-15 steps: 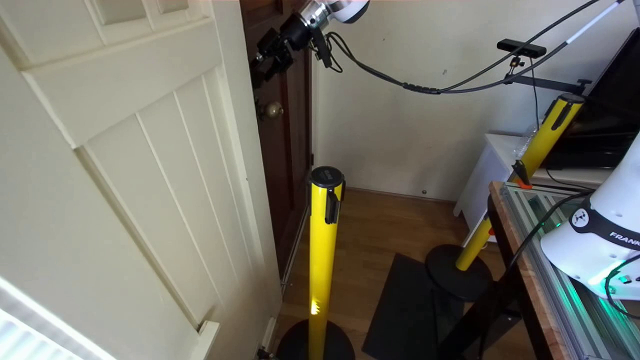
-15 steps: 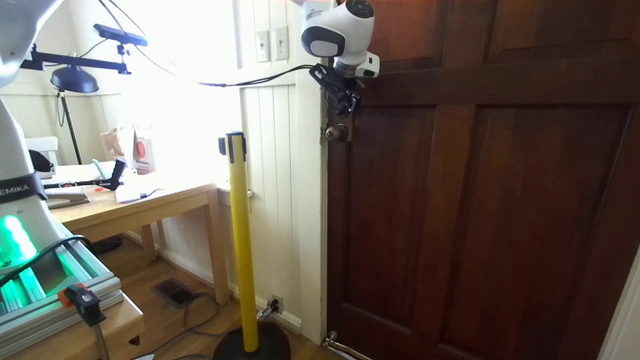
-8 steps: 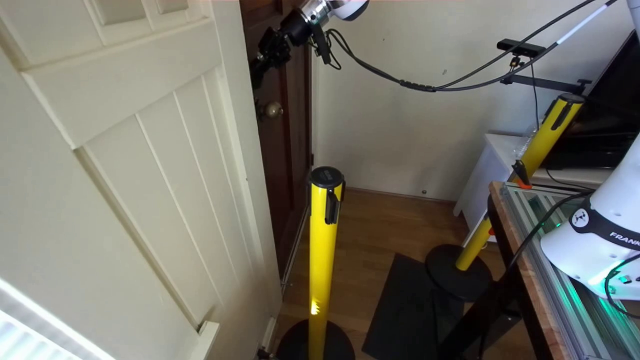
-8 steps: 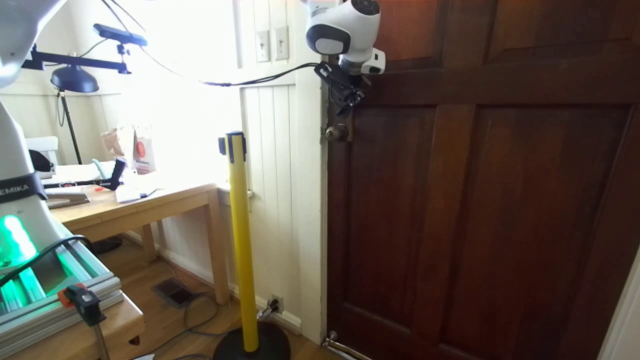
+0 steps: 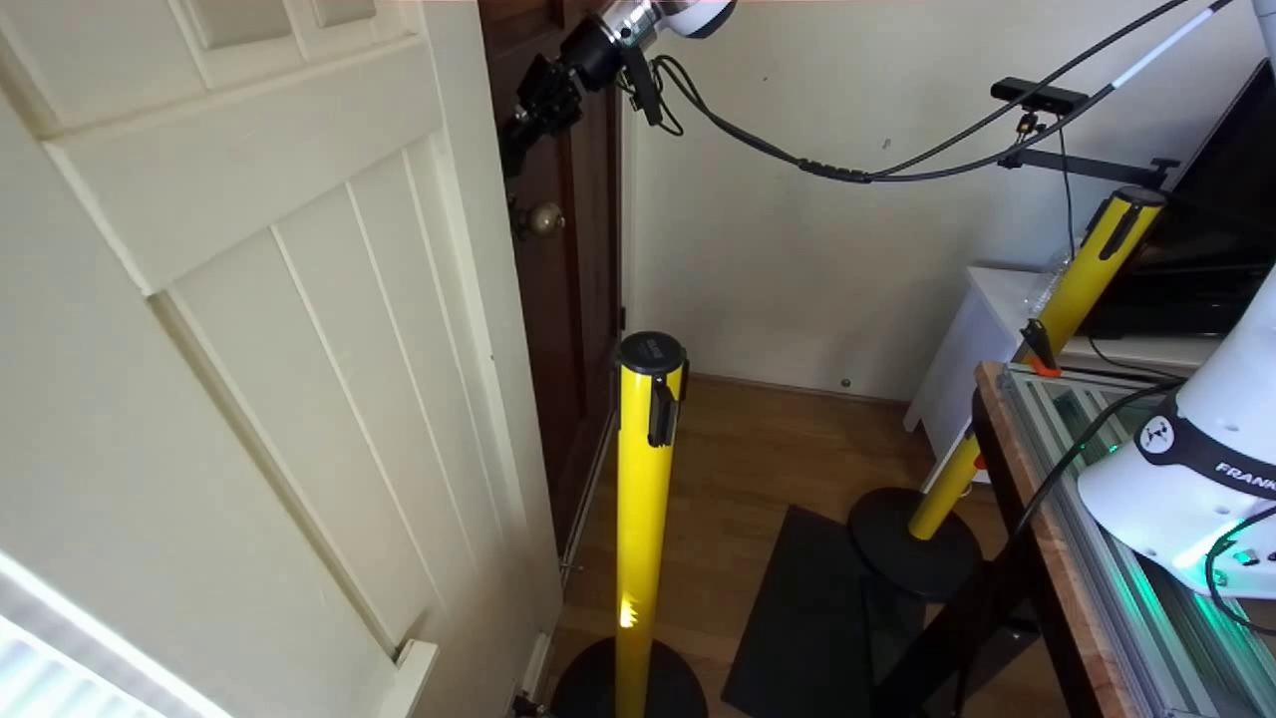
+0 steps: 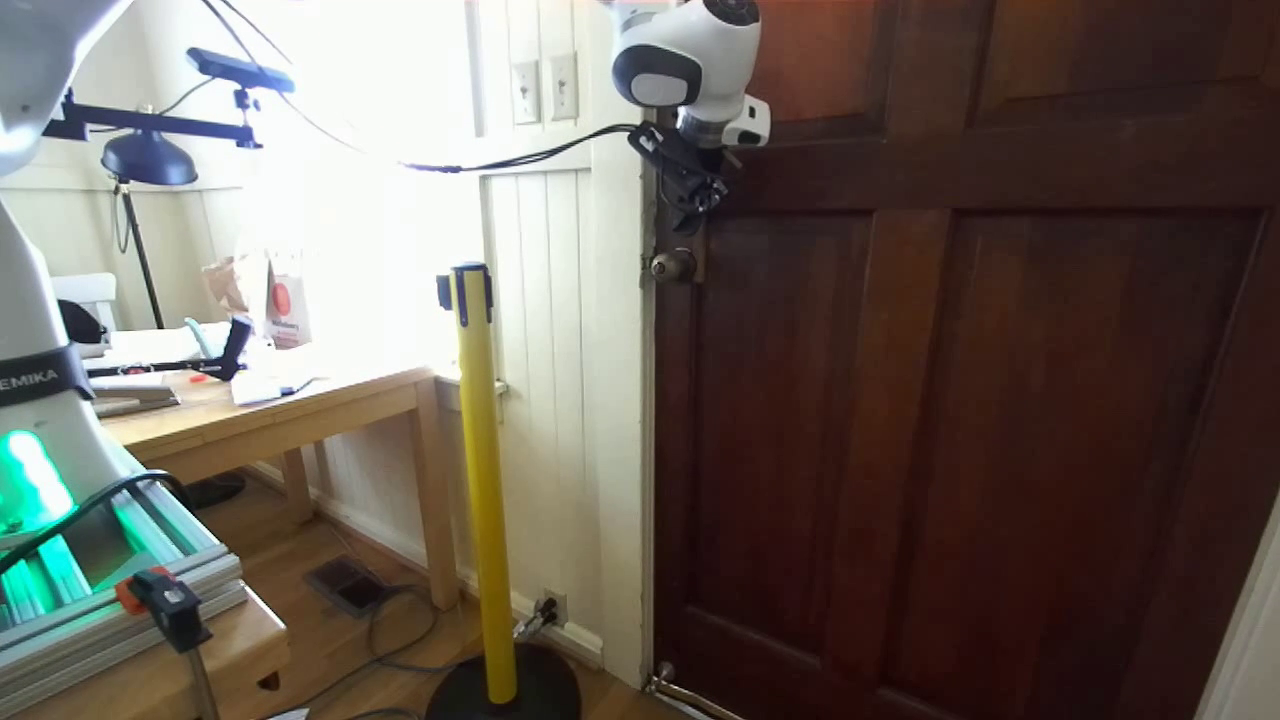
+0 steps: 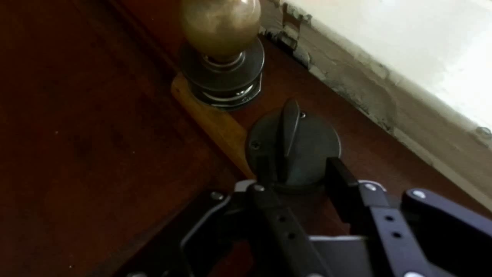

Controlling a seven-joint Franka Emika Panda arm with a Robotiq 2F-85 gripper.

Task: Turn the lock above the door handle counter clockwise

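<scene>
The lock (image 7: 291,129) is a dark metal thumb-turn blade standing on a round dark plate screwed to the brown door, in the wrist view. The blade points roughly up and down in that view. My gripper (image 7: 300,167) is open, with its fingertips over the near part of the plate. The blade's near end lies between the fingertips, closer to the left one. I cannot tell if they touch. The gripper also shows against the door in both exterior views (image 5: 514,148) (image 6: 692,215), where it hides the lock. The brass door knob (image 7: 221,25) sits beyond the lock.
The door knob shows below the gripper in both exterior views (image 5: 544,219) (image 6: 672,265). The pale door frame (image 7: 403,88) runs close on the right in the wrist view. A yellow post (image 5: 646,499) stands before the door. Cables (image 5: 738,145) hang from the wrist.
Since one second ago the gripper has turned about its own axis, and the wrist has shifted slightly right in an exterior view. Over the last half second almost nothing has moved.
</scene>
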